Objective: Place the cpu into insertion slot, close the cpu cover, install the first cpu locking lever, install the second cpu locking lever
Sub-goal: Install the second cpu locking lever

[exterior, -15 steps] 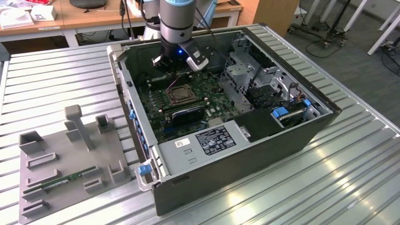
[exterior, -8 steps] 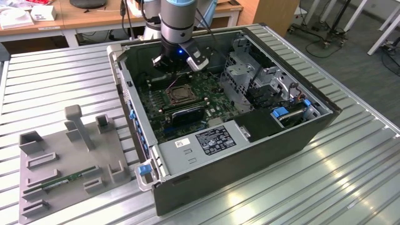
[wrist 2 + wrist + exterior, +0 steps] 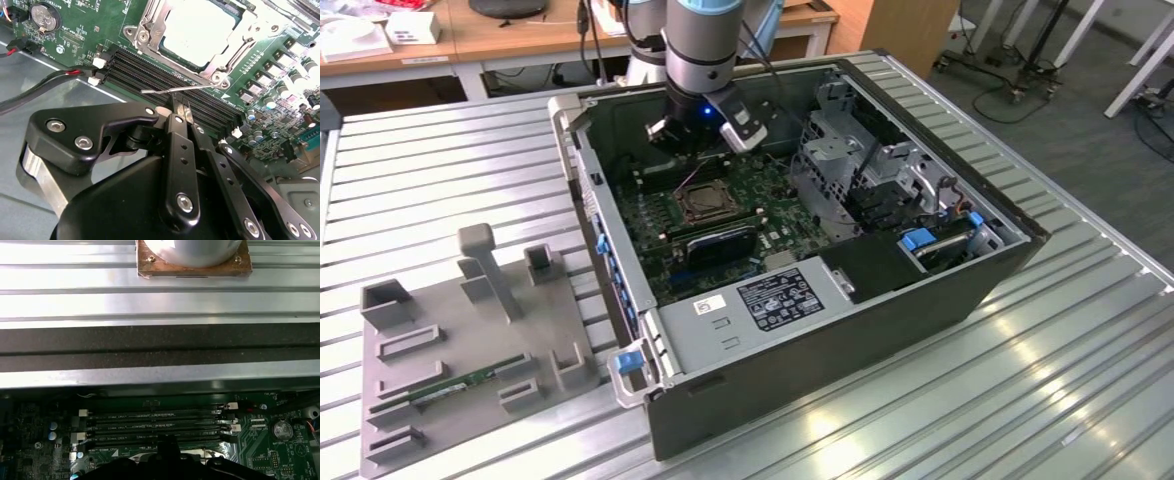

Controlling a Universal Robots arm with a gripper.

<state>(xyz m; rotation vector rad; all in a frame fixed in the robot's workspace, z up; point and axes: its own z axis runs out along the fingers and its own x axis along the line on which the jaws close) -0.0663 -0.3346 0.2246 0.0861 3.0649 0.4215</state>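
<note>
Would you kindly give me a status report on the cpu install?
Gripper shut, tips beside the cpu locking lever; contact unclear. Cpu seated under the closed cpu cover. Memory slots run close alongside, nothing blocking.

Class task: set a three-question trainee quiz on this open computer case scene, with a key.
1. True or false: the square silvery-tan cpu lies framed by the silvery metal cpu cover.
2. Nearest the black gripper is: A thin silvery locking lever; B round coin battery; C blue latch.
3. Fill in: the long green memory stick lies on the grey ____ beside the dark computer case.
Key: true; A; tray.
</note>
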